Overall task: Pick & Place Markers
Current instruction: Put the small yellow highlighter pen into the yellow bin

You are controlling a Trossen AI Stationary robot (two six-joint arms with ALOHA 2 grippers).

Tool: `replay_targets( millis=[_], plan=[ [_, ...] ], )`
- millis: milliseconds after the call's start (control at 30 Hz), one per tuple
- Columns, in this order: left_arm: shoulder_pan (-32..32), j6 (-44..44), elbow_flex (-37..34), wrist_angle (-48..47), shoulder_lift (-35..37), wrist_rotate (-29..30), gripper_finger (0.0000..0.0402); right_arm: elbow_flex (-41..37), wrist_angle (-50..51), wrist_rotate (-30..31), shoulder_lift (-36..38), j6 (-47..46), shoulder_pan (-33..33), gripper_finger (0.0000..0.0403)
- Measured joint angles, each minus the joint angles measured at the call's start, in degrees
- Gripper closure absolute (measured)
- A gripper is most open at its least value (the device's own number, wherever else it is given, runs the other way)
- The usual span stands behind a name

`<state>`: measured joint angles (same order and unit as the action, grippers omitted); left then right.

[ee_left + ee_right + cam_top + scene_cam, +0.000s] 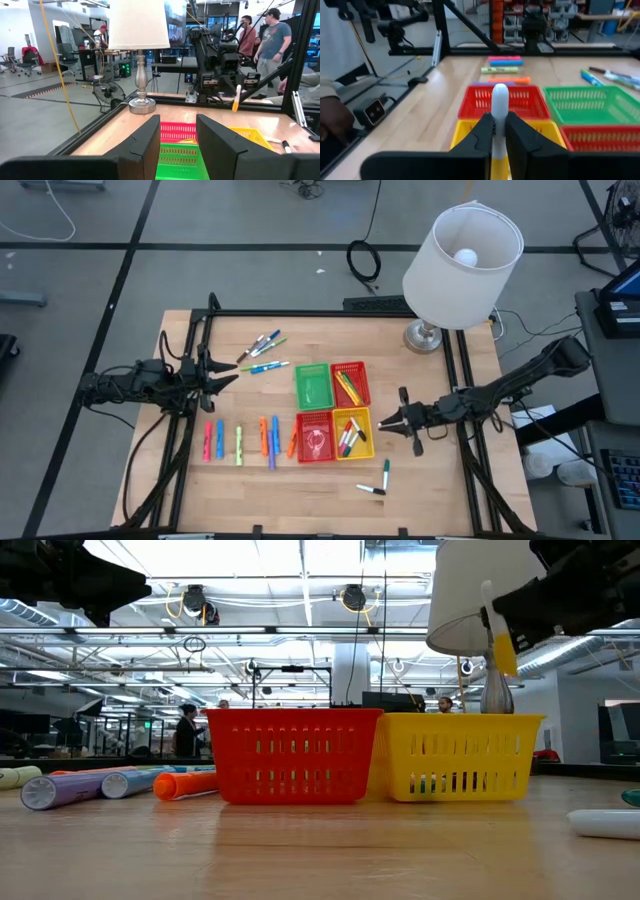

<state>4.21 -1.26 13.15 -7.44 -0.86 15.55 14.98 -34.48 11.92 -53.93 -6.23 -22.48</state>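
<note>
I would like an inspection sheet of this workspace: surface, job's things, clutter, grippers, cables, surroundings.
Surface: wooden table inside a black frame.
Job's things: loose markers in a row near the front left, a few more behind them, two at front right; four baskets clustered at centre, red, yellow and green, some holding markers.
Clutter: a lamp on the far right corner.
Grippers: left gripper open, empty, at the left edge; right gripper shut on a yellow marker, above the yellow basket.
Cables: some on the floor beyond the table.
Surroundings: people standing beyond the table.
</note>
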Motion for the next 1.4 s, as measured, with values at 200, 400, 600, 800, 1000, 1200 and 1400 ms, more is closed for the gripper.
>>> replay_targets(
  millis=[200,400,600,800,1000,1200,1400],
  plan=[
    [0.0,0.0,0.0,0.0,0.0,0.0,0.0268,0.0,-8.6,0.1,-7.4,0.9,0.1,0.0385],
    [0.0,0.0,0.0,0.0,0.0,0.0,0.0268,3.4,-11.2,0.0,-14.9,0.3,1.1,0.0385],
    [0.0,0.0,0.0,0.1,0.0,0.0,0.0268,10.2,-6.6,-0.1,-22.6,0.0,1.1,0.0385],
    [0.0,0.0,0.0,0.1,0.0,0.0,0.0268,15.4,-2.1,0.0,-27.9,0.6,1.2,0.0385],
    [0.0,0.0,0.0,0.0,0.0,0.0,0.0268,15.5,0.7,0.2,-28.9,-0.6,3.1,0.0385],
    [0.0,0.0,0.0,0.0,0.0,0.0,0.0268,15.5,1.5,0.0,-28.9,-1.5,4.1,0.0385],
    [0.0,0.0,0.0,0.0,0.0,0.0,0.0268,15.5,1.8,0.0,-28.9,-1.6,4.1,0.0374]
  ],
)
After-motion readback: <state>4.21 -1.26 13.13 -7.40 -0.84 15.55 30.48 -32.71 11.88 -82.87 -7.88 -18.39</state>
